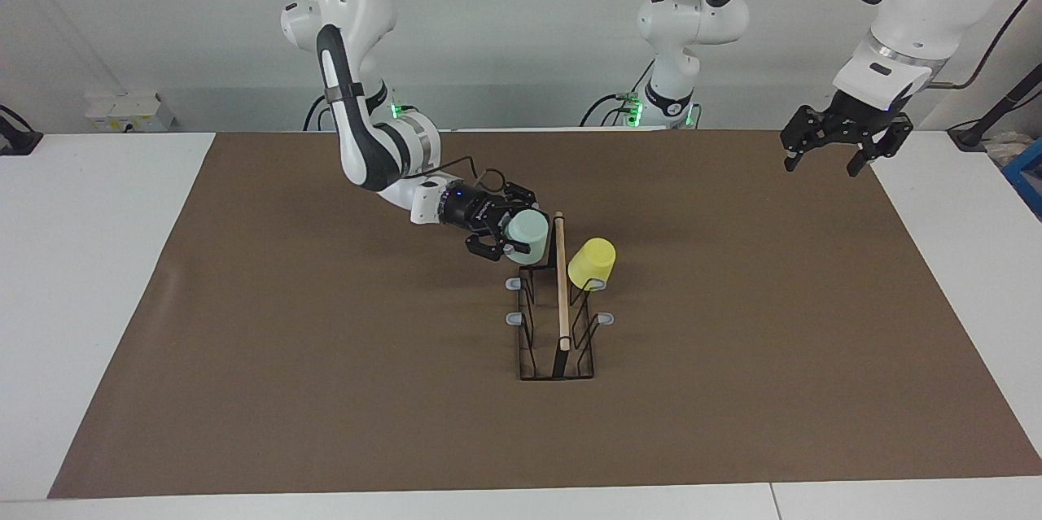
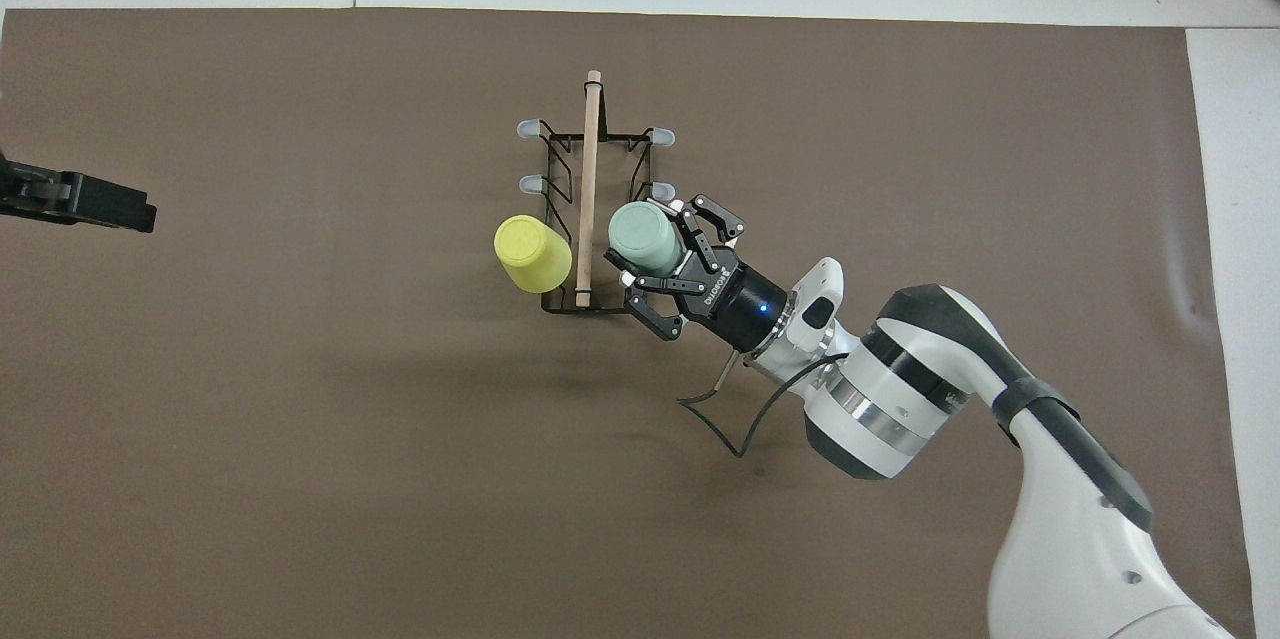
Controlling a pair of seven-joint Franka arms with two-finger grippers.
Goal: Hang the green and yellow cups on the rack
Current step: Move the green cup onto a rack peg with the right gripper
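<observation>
My arms are glossy white with dark grey joint bands, green base lights, looping black cables, and a black linked right claw (image 2: 655, 269) lit blue.

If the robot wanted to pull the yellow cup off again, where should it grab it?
Probably around the yellow cup by its smooth tapered sides, coming from the left arm's end of the table. It hangs upside down and tilted outward on a peg of the rack, so that side is free.

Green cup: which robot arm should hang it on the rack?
The right arm. Its right gripper is already shut on the green cup, at the rack beside the hung yellow cup. The left gripper waits open, up over the mat's edge.
</observation>
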